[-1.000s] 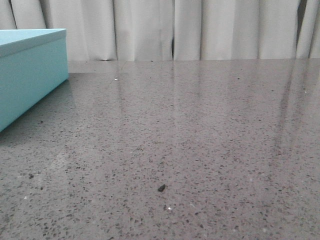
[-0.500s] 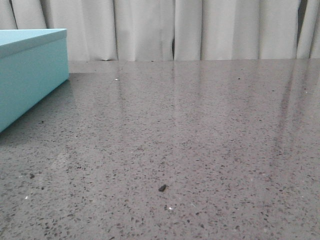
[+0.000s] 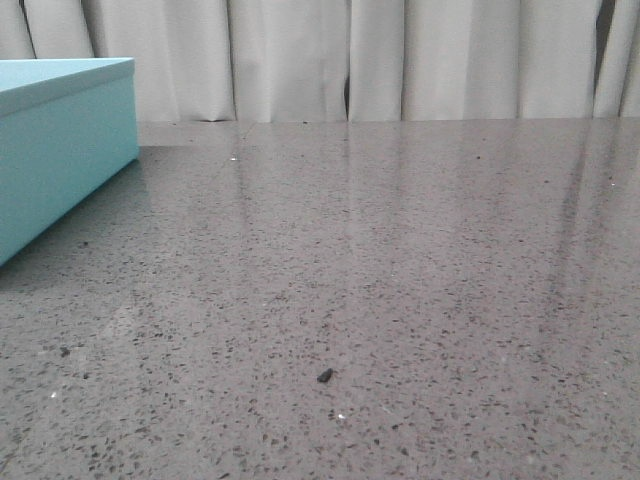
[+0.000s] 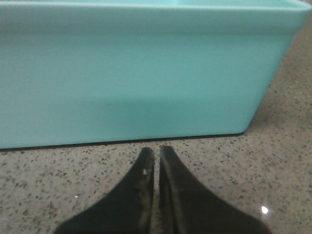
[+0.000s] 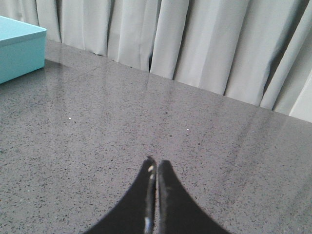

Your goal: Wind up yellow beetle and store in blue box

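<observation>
The left hand [image 4: 155,161] hangs low over the counter [image 4: 273,161] with its two dark fingers [image 4: 141,185] pressed together, only a thin seam between them and nothing held. Its tips point at the long side wall of the blue box [image 4: 136,78], which stands just beyond them on the speckled grey stone, top open behind the rim. A thin shadow runs under the base of the box.

The right hand [image 5: 156,168] is closed the same way, fingers [image 5: 168,195] meeting tip to tip, empty, held above open counter well away from the box. From its wrist camera one corner of the box shows far off to one side, and pale curtains [image 5: 195,44] hang in folds behind the counter's far edge.

From the front, the box sits at the counter's left, its far corner turned toward the middle. A small dark speck [image 3: 324,376] lies on the stone toward the near edge. The yellow beetle shows in none of the views.
</observation>
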